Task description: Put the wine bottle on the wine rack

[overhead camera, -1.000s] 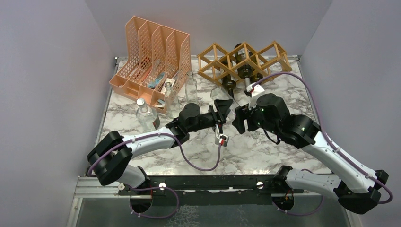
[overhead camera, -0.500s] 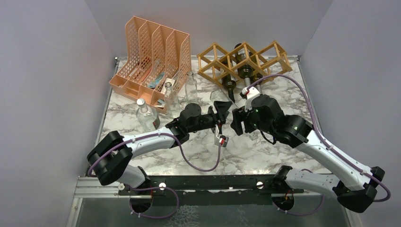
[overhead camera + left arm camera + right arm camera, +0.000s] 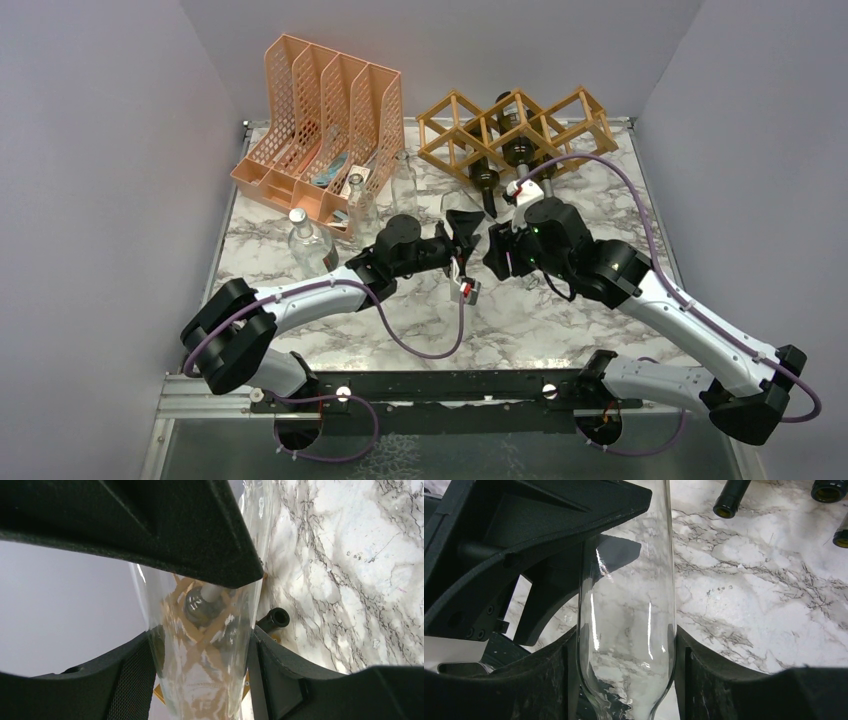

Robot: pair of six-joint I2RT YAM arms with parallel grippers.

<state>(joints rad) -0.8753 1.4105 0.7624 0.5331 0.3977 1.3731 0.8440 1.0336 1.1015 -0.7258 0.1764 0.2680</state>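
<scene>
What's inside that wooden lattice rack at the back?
Dark bottles lie in cells of the wine rack, necks poking out the front. Its slats hide most of their bodies; a purple cable crosses in front.

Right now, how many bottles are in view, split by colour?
Clear bottles: 4
Dark bottles: 3
Total: 7
</scene>
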